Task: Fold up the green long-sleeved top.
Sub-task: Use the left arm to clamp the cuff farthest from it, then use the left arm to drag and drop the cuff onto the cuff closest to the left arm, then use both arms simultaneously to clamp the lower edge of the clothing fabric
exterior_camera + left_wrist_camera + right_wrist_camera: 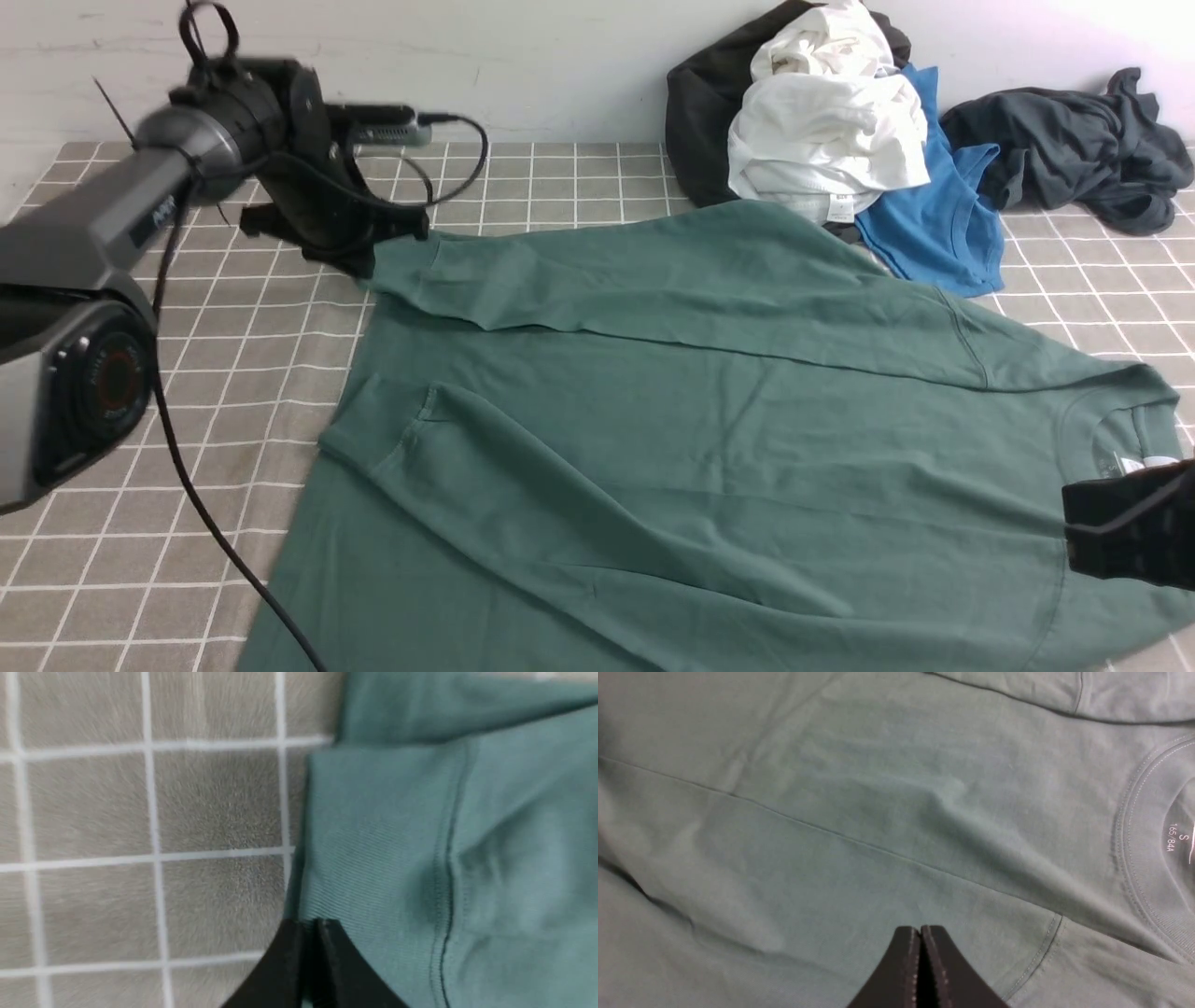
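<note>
Green long-sleeved top [700, 420] lies spread on the checked cloth [261, 373], long axis running left to right, with the neck at the right.

Front view: the far sleeve [653, 280] is laid across the body. Its end meets the left gripper [359, 252] at the far left. The right gripper [1120, 532] sits at the near right by the neck, well apart from that end.

Left wrist view: the left gripper [313, 926] has its jaws pressed together at the edge of the ribbed cuff [364, 835], apparently pinching it.

Right wrist view: the right gripper [920, 931] is closed on nothing, above the body cloth, with the collar [1129, 835] to one side.

Judgement: the left arm alone commands the cuff. Any fold draws that end over the body towards the near side.
</note>
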You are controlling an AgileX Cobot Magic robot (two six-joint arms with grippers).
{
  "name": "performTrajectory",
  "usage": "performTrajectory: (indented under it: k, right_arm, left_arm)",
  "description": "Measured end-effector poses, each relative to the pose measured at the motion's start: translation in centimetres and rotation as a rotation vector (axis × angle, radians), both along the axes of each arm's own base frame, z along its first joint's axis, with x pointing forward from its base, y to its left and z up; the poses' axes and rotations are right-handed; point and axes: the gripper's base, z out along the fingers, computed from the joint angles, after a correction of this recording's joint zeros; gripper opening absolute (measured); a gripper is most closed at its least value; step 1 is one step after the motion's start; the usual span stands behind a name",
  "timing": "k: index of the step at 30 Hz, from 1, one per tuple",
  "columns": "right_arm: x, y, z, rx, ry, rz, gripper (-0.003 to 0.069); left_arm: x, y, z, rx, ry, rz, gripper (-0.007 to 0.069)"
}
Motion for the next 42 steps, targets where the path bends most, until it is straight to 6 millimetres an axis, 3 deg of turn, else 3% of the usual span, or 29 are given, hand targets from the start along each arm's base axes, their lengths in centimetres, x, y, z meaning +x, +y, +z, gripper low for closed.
performTrajectory:
  k: [2, 4, 5, 8, 11, 14, 17, 23, 27, 33, 36, 39, 42]
  right_arm:
    - [0.0, 0.0, 0.0, 0.000, 0.000, 0.000, -0.0010]
    - [0.0, 0.0, 0.0, 0.000, 0.000, 0.000, -0.0010]
    - [0.0, 0.0, 0.0, 0.000, 0.000, 0.000, -0.0010]
    - [0.0, 0.0, 0.0, 0.001, 0.000, 0.000, -0.0010]
    - [0.0, 0.0, 0.0, 0.002, 0.002, 0.000, -0.0010]
    - [-0.1, 0.0, 0.0, 0.003, 0.007, 0.002, -0.0010]
    - [-0.1, 0.1, -0.1, 0.003, 0.013, 0.005, -0.0010]
    - [-0.1, 0.1, -0.1, 0.005, 0.015, 0.005, -0.0010]
    - [-0.1, 0.1, -0.1, 0.018, 0.015, -0.001, -0.0010]
    - [-0.1, 0.2, -0.1, 0.030, 0.022, -0.003, -0.0010]
    - [-0.2, 0.2, -0.2, 0.035, 0.038, 0.003, -0.0010]
    - [-0.3, 0.3, -0.2, 0.037, 0.048, 0.015, -0.0010]
    - [-0.5, 0.5, -0.2, 0.048, 0.060, 0.028, -0.0010]
  left_arm:
    - [-1.0, 0.0, 3.2, 0.010, -0.020, -0.035, 0.0002]
    - [-1.9, 0.1, 5.1, 0.016, -0.017, -0.054, 0.0002]
    - [-3.2, 0.1, 7.3, 0.027, 0.008, -0.084, 0.0002]
    - [-5.0, 0.3, 10.4, 0.051, 0.005, -0.136, 0.0002]
    - [-6.0, 0.4, 11.6, 0.062, -0.003, -0.152, 0.0002]
    - [-7.1, 0.4, 11.3, 0.059, 0.034, -0.156, 0.0002]
    - [-8.8, 0.0, 9.4, 0.057, 0.131, -0.173, 0.0002]
    - [-12.4, 0.0, 3.3, 0.121, 0.379, -0.195, 0.0006]
    - [-13.2, 0.4, 1.7, 0.153, 0.440, -0.189, 0.0052]
    - [-13.7, 0.8, 2.9, 0.185, 0.409, -0.174, 0.0229]
    - [-14.7, 0.4, 5.6, 0.187, 0.339, -0.176, 0.0348]
    - [-17.2, -1.3, 8.2, 0.177, 0.249, -0.235, 0.0396]
    - [-20.5, -3.4, 8.3, 0.199, 0.182, -0.397, 0.0406]
